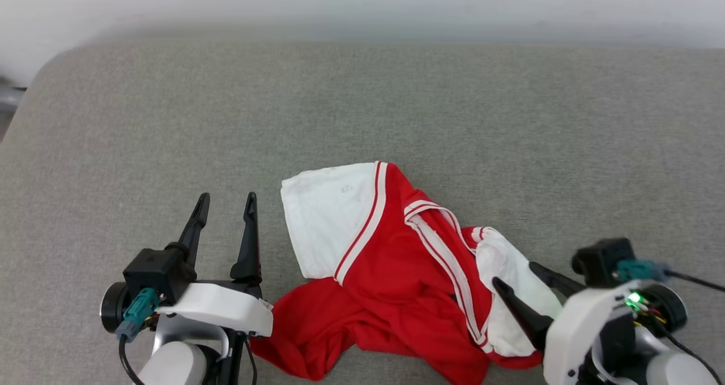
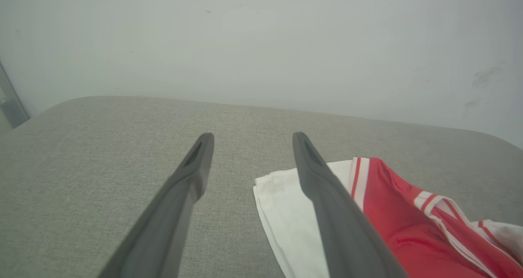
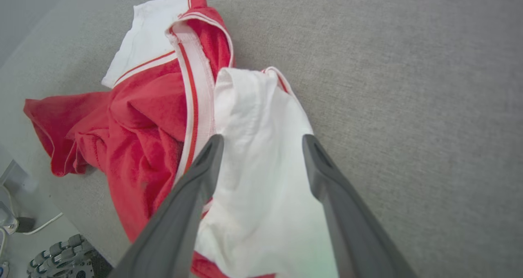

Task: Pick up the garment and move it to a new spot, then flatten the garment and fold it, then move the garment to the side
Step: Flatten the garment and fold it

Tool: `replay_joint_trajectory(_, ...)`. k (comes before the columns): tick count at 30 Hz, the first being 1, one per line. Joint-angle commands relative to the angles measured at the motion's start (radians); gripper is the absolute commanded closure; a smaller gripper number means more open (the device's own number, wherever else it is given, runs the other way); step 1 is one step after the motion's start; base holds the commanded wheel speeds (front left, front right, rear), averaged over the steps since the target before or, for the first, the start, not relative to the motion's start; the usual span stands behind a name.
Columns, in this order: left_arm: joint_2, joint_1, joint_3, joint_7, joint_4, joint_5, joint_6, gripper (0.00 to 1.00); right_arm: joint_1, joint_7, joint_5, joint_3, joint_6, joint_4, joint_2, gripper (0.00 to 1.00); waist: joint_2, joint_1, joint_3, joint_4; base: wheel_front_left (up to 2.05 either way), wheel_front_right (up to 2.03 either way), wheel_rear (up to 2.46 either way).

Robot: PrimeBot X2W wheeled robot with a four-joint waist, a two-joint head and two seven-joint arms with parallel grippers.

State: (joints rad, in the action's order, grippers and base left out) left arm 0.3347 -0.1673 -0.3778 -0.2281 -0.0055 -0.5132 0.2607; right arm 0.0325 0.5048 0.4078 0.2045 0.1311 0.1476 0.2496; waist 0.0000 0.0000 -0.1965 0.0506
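Two grippers, two dark fingers each. Left gripper (image 1: 227, 196): jaws wide, nothing between them, fingers (image 2: 184, 196) pointing across bare grey worktop (image 1: 362, 102), tips just beside the garment's left edge and not touching it as far as the head view tells. Right gripper (image 1: 514, 273): jaws wide as well, gripping nothing; in the right wrist view its two fingers (image 3: 192, 188) stand either side of a white sleeve (image 3: 257, 147) that lies loose under and between them. One garment (image 1: 396, 260), red, crumpled in a heap at the near middle of the worktop, between the two grippers. Two white sleeves counted: one (image 1: 325, 221) lying fairly flat at the heap's left far corner, one (image 1: 498, 255) bunched at the right under the right gripper. Red-and-white striped trim borders both sleeves and runs in a band down the middle folds. A red hem spills toward the near edge. One pale wall (image 2: 261, 45) behind the worktop.
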Motion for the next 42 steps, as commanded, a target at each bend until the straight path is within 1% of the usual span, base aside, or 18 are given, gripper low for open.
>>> replay_joint_trajectory(1, -0.007, -0.012, 0.0, -0.006, 0.004, 0.005, -0.004, 0.0, 0.036, 0.023, 0.014, 0.027, -0.001, -0.017, 0.014, 0.0, 0.0, 0.0, -0.02, 0.017, 0.0, 0.0, 0.0)
replay_joint_trajectory(6, -0.017, -0.024, 0.003, -0.016, 0.019, -0.002, -0.011, 0.0, 0.109, 0.063, 0.019, 0.082, -0.001, -0.058, 0.044, 0.0, 0.0, 0.0, -0.039, 0.034, 0.0, 0.0, 0.0)
replay_joint_trajectory(7, -0.018, -0.023, 0.004, -0.018, 0.022, -0.003, -0.013, 0.0, 0.12, 0.067, 0.018, 0.087, -0.001, -0.065, 0.047, 0.12, 0.0, 0.0, -0.04, 0.035, 0.0, 0.0, 0.0)
replay_joint_trajectory(8, -0.019, -0.022, 0.006, -0.02, 0.024, -0.003, -0.012, 0.0, 0.131, 0.072, 0.016, 0.09, -0.001, -0.07, 0.051, 0.6, 0.0, 0.0, -0.042, 0.036, 0.0, 0.0, 0.0)
replay_joint_trajectory(9, -0.02, -0.023, 0.007, -0.021, 0.026, -0.002, -0.013, 0.0, 0.138, 0.075, 0.016, 0.089, -0.001, -0.074, 0.055, 1.0, 0.0, 0.0, -0.043, 0.037, 0.0, 0.0, 0.0)
replay_joint_trajectory(12, -0.023, -0.024, 0.01, -0.025, 0.032, -0.002, -0.015, 0.0, 0.159, 0.078, 0.021, 0.07, -0.001, -0.074, 0.064, 1.0, 0.0, 0.0, -0.044, 0.036, 0.0, 0.0, 0.0)
replay_joint_trajectory(14, -0.025, -0.024, 0.012, -0.026, 0.033, 0.0, -0.014, 0.0, 0.163, 0.067, 0.024, 0.035, -0.001, -0.069, 0.065, 1.0, 0.0, 0.0, -0.043, 0.034, 0.0, 0.0, 0.0)
replay_joint_trajectory(18, -0.025, -0.024, 0.017, -0.03, 0.036, 0.002, -0.015, 0.0, 0.159, 0.048, 0.031, -0.087, -0.001, -0.07, 0.052, 1.0, 0.0, 0.0, -0.04, 0.025, 0.0, 0.0, 0.0)
replay_joint_trajectory(21, -0.025, -0.022, 0.019, -0.031, 0.037, 0.004, -0.016, 0.0, 0.133, 0.041, 0.052, -0.197, -0.001, -0.091, 0.017, 1.0, 0.0, 0.0, -0.037, 0.016, 0.0, 0.0, 0.0)
replay_joint_trajectory(26, -0.019, -0.023, 0.017, -0.031, 0.035, 0.007, -0.02, 0.0, 0.104, 0.031, 0.11, -0.372, -0.001, -0.182, -0.045, 1.0, 0.0, 0.0, -0.041, 0.005, 0.0, 0.0, 0.0)
replay_joint_trajectory(29, -0.013, -0.029, 0.016, -0.029, 0.032, 0.01, -0.018, 0.0, 0.104, 0.0, 0.131, -0.441, -0.001, -0.263, -0.07, 1.0, 0.0, 0.0, -0.051, 0.0, 0.0, 0.0, 0.0)
replay_joint_trajectory(30, -0.013, -0.029, 0.016, -0.029, 0.032, 0.01, -0.018, 0.0, 0.104, 0.0, 0.131, -0.441, -0.001, -0.263, -0.07, 1.0, 0.0, 0.0, -0.051, 0.0, 0.0, 0.0, 0.0)
replay_joint_trajectory(32, -0.01, -0.034, 0.016, -0.026, 0.03, 0.009, -0.018, 0.0, 0.111, -0.036, 0.138, -0.466, -0.001, -0.322, -0.07, 1.0, 0.0, 0.0, -0.058, -0.002, 0.0, 0.0, 0.0)
replay_joint_trajectory(33, -0.008, -0.036, 0.016, -0.024, 0.03, 0.009, -0.017, 0.0, 0.122, -0.055, 0.144, -0.475, -0.001, -0.348, -0.07, 0.73, 0.0, 0.0, -0.06, -0.004, 0.0, 0.0, 0.0)
replay_joint_trajectory(34, -0.008, -0.036, 0.016, -0.024, 0.029, 0.008, -0.016, 0.0, 0.13, -0.073, 0.145, -0.477, -0.001, -0.374, -0.067, 0.23, 0.0, 0.0, -0.061, -0.005, 0.0, 0.0, 0.0)
replay_joint_trajectory(35, -0.006, -0.036, 0.015, -0.022, 0.028, 0.008, -0.016, 0.0, 0.135, -0.1, 0.15, -0.482, -0.001, -0.395, -0.065, 0.0, 0.0, 0.0, -0.062, -0.005, 0.0, 0.0, 0.0)
replay_joint_trajectory(38, -0.001, -0.032, 0.016, -0.019, 0.027, 0.006, -0.014, 0.0, 0.144, -0.185, 0.15, -0.484, -0.001, -0.433, -0.058, 0.0, 0.0, 0.0, -0.061, -0.008, 0.0, 0.0, 0.0)
replay_joint_trajectory(42, 0.005, -0.019, 0.017, -0.017, 0.025, 0.002, -0.011, 0.0, 0.141, -0.308, 0.149, -0.483, -0.001, -0.426, -0.054, 0.0, 0.0, 0.0, -0.053, -0.013, 0.0, 0.0, 0.0)
